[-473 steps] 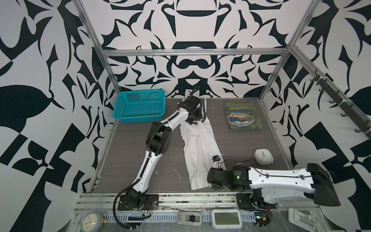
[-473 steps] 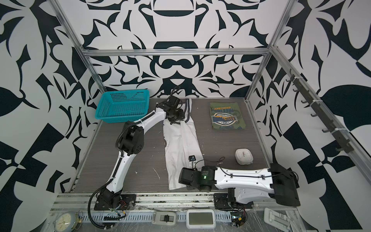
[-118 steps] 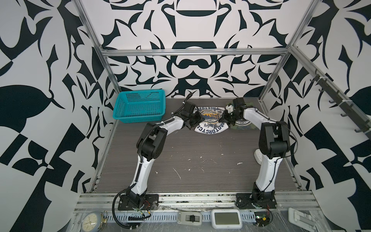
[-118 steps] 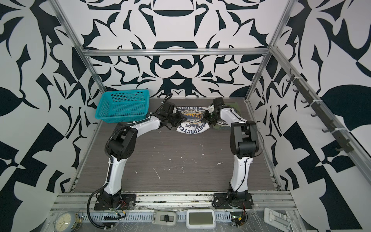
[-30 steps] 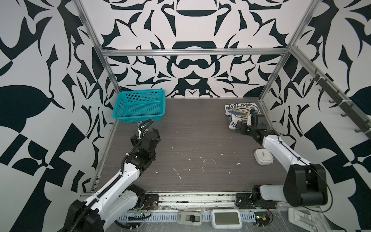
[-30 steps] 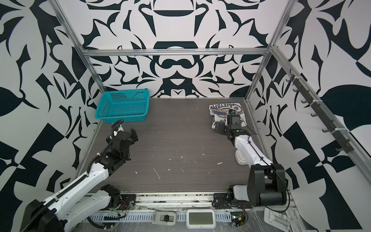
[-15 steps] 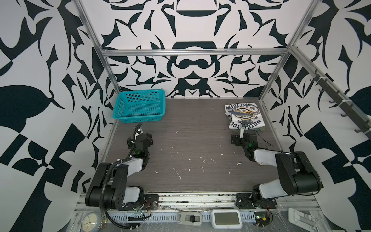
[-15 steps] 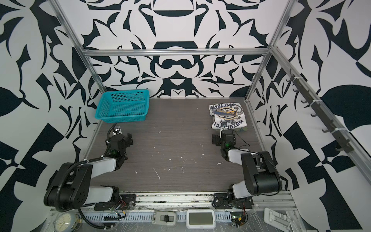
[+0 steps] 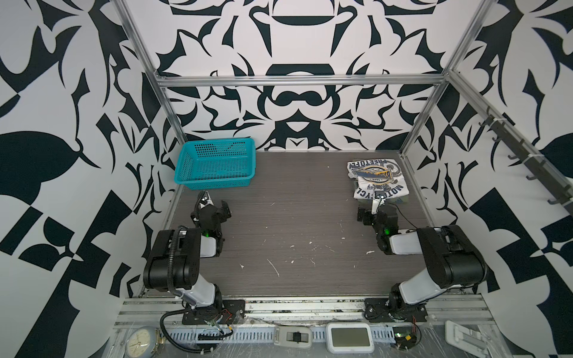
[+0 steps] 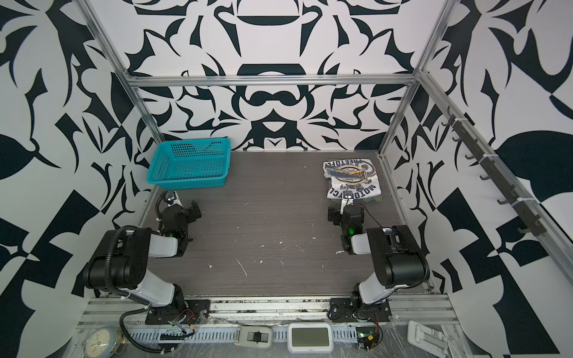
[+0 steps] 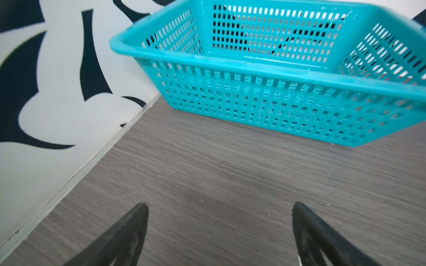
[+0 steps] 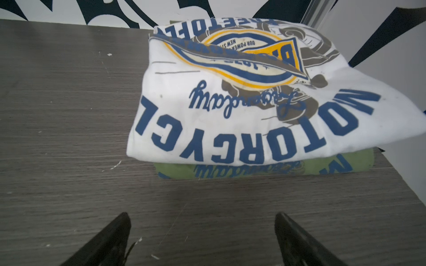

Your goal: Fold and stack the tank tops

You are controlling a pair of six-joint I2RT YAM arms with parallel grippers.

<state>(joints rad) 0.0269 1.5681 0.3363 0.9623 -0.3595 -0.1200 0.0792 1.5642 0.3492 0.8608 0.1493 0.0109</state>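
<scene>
Fingers of the left gripper stand fully spread and hold nothing, poised over the bare table near the teal basket at the far left. The right gripper is likewise wide apart and empty, its tips aimed at the white tank top close ahead, clear of contact. That garment lies folded at the far right corner of the table, directly on top of the folded olive green tank top, whose edge shows under the near fold.
</scene>
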